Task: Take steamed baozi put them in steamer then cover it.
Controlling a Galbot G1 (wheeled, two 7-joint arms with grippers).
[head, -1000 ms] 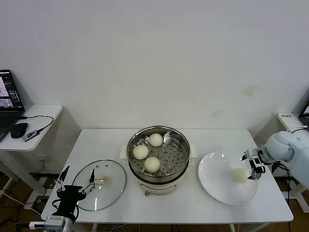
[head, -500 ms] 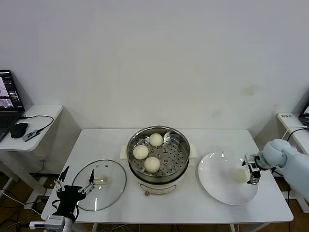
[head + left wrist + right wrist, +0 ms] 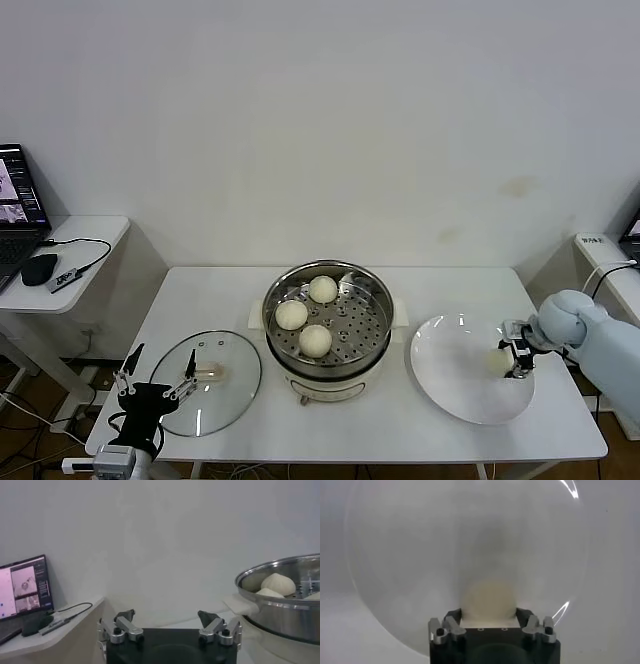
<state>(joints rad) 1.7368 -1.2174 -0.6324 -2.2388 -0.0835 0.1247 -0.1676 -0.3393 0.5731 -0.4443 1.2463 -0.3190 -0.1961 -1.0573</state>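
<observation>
Three steamed baozi (image 3: 315,340) lie on the perforated tray of the steamer (image 3: 268,312) at the table's middle. A further baozi (image 3: 496,362) rests on the white plate (image 3: 455,385) at the right. My right gripper (image 3: 516,360) is down on that plate, and in the right wrist view its fingers press both sides of the baozi (image 3: 488,597). The cover (image 3: 228,392), a glass lid, lies flat at the front left. Just in front of the lid my left gripper (image 3: 158,374) stands open and empty; its wrist view shows the steamer (image 3: 285,625) with baozi (image 3: 278,584) inside.
A low side table (image 3: 95,235) at the left carries a laptop (image 3: 15,205), a mouse (image 3: 40,268) and a cable. Another white stand (image 3: 600,245) is at the far right. Bare tabletop (image 3: 370,425) runs along the front edge.
My right gripper dropped lower over the plate and its fingers closed in on the baozi. The left arm, the lid and the steamer have not moved.
</observation>
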